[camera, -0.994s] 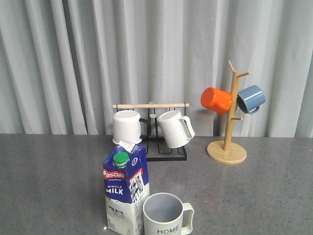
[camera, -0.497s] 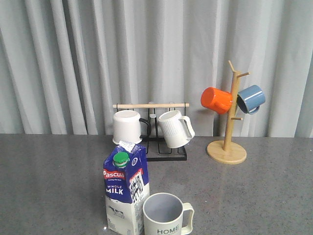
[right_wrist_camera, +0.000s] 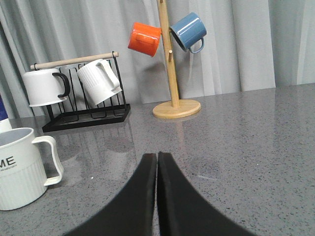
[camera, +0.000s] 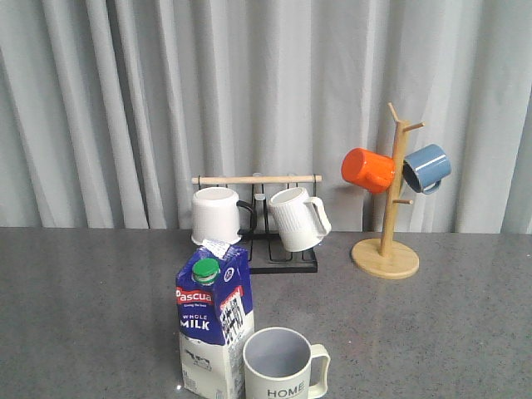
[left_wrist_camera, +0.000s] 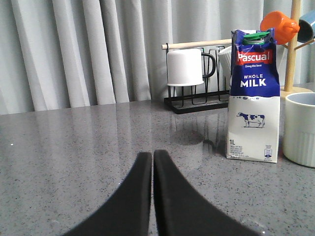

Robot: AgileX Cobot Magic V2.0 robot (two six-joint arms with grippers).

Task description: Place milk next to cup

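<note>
Front view: The milk [camera: 212, 328] stands upright on the grey table [camera: 83, 316], near the front edge, left of centre. The cup [camera: 284, 366] stands just right of it, handle pointing right, "HOME" lettering facing the camera. Carton and cup appear to touch or nearly touch; the cup's rim overlaps the carton's lower right corner in this view. Behind them, a black wire rack [camera: 278, 249] with a wooden top bar carries a smooth white mug [camera: 218, 216] with a black handle and a ribbed white mug [camera: 298, 218], tilted. Further right stands a wooden mug tree [camera: 389, 216] holding an orange mug [camera: 368, 169] and a blue mug [camera: 427, 168]. A grey curtain [camera: 125, 108] closes the background. Neither arm appears in this view.

Left wrist view: The left gripper [left_wrist_camera: 151, 162] has its fingers pressed together, holding nothing, low over bare table. The milk [left_wrist_camera: 253, 98] stands well apart from it, with the cup [left_wrist_camera: 300, 129] just beside the carton; a narrow gap shows between them. The rack [left_wrist_camera: 197, 101] and smooth white mug [left_wrist_camera: 184, 67] stand behind the carton, which hides most of the ribbed mug. Nothing lies between gripper and carton.

Right wrist view: The right gripper [right_wrist_camera: 157, 164] is likewise closed on nothing. The cup [right_wrist_camera: 24, 167] stands well apart from it, handle turned toward the gripper. The rack [right_wrist_camera: 88, 117], both white mugs and the mug tree [right_wrist_camera: 174, 98] stand further back. Only a blue sliver of the milk [right_wrist_camera: 2, 110] shows at the frame edge.
</note>
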